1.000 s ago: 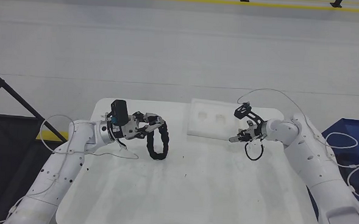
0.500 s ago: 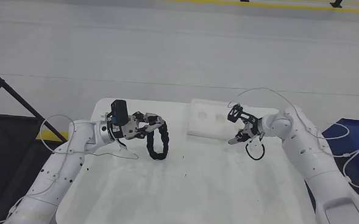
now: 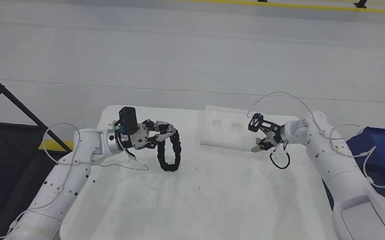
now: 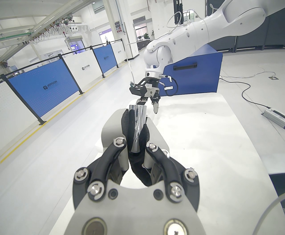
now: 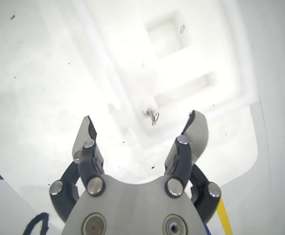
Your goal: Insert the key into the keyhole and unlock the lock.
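Observation:
My left gripper (image 4: 135, 144) is shut on the lock, whose silver cylinder (image 4: 138, 124) points away from the wrist with black cable wrapped around it. From above, the lock (image 3: 160, 133) is held over the table's left half and its black cable loop (image 3: 171, 155) hangs to the table. A small metal key (image 5: 152, 115) on a ring lies on the white foam tray (image 5: 222, 44), near the tray's corner. My right gripper (image 5: 142, 121) hovers open just above the key, one finger on each side. In the top view the right gripper (image 3: 260, 144) is at the tray's right end.
The white foam tray (image 3: 225, 127) with two shallow recesses sits at the back middle of the white table (image 3: 207, 206). A blue cabinet (image 3: 381, 146) stands off the table's right side. A black cable loop (image 3: 280, 160) dangles under the right wrist.
The right wrist shifted slightly left, then back right, staying beside the tray's right end. The left arm and the lock have not moved.

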Robot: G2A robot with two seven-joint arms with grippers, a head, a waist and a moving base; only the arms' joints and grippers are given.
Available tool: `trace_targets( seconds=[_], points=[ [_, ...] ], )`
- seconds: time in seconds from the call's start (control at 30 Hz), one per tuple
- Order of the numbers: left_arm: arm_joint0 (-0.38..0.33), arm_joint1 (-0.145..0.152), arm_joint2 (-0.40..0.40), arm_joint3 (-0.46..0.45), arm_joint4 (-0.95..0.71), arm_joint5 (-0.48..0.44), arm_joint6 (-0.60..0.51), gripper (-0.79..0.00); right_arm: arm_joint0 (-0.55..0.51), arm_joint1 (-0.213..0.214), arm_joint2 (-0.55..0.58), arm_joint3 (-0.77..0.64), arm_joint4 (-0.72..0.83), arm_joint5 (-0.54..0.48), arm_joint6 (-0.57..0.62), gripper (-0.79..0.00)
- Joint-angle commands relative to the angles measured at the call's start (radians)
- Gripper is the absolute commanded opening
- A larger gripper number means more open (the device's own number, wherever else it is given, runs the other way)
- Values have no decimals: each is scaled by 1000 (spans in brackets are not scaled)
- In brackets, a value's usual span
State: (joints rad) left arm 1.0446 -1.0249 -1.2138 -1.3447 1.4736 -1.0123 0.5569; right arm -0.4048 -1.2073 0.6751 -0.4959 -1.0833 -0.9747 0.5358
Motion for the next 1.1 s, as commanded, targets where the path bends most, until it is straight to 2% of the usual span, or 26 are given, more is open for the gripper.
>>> trace_targets(
  seconds=[0.0, 0.1, 0.23, 0.37, 0.43, 0.6, 0.8, 1.07],
  points=[
    [0, 0, 0, 0, 0, 0, 0, -785, 6, -10, -9, 28, -9, 10, -31, -228],
    [0, 0, 0, 0, 0, 0, 0, -785, 13, -26, -21, 64, -21, 30, -78, -357],
    [0, 0, 0, 0, 0, 0, 0, -785, 22, -42, -36, 104, -48, 62, -127, -372],
    [0, 0, 0, 0, 0, 0, 0, -785, 31, -57, -51, 133, -71, 64, -149, -437],
    [0, 0, 0, 0, 0, 0, 0, -785, 35, -64, -59, 147, -85, 67, -149, -514],
    [0, 0, 0, 0, 0, 0, 0, -785, 43, -79, -70, 175, -101, 81, -155, -597],
    [0, 0, 0, 0, 0, 0, 0, -785, 49, -94, -80, 200, -115, 87, -156, -785],
    [0, 0, 0, 0, 0, 0, 0, -785, 61, -104, -93, 203, -148, 74, -176, -785]
  ],
)
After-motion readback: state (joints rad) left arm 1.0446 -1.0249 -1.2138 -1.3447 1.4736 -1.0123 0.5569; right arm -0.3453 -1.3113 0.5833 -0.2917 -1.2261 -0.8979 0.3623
